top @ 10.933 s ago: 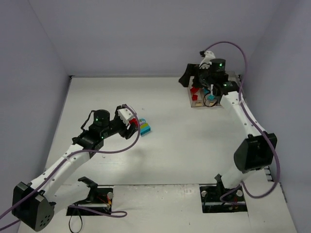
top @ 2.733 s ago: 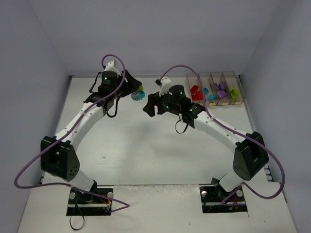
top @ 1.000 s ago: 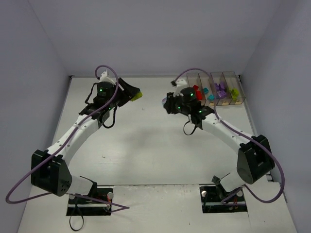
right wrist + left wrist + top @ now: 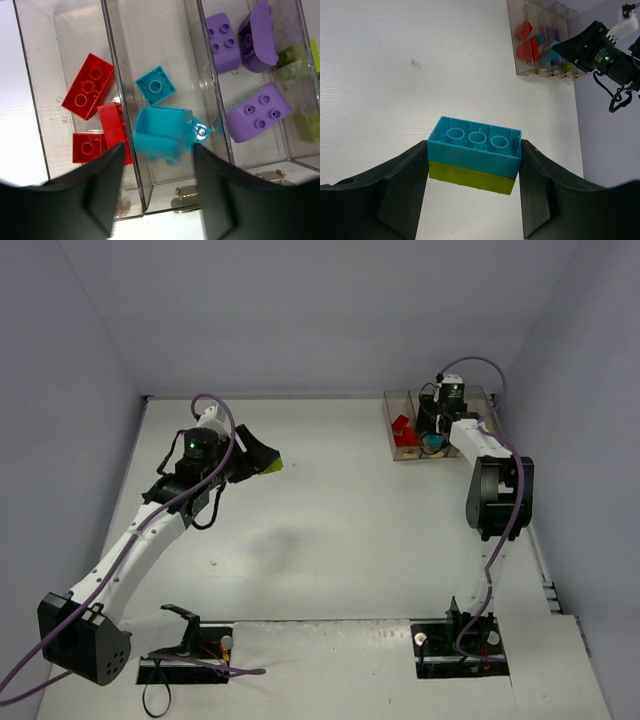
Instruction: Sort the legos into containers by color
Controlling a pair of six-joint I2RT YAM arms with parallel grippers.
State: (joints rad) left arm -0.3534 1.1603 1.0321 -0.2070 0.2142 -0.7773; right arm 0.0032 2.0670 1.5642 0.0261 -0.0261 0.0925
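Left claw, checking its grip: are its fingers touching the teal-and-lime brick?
Touching. Left wrist view: both fingers press against the brick, no gap.

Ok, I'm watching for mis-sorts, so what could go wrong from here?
The left gripper holds a teal brick stuck on a lime brick; dropped as one, a colour would land in the wrong bin. The right gripper hangs open over the containers, so moving the left gripper there now risks a collision.

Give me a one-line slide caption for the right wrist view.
Right hand open over the containers, a teal lego beneath it in its bin, between the red legos and purple legos.
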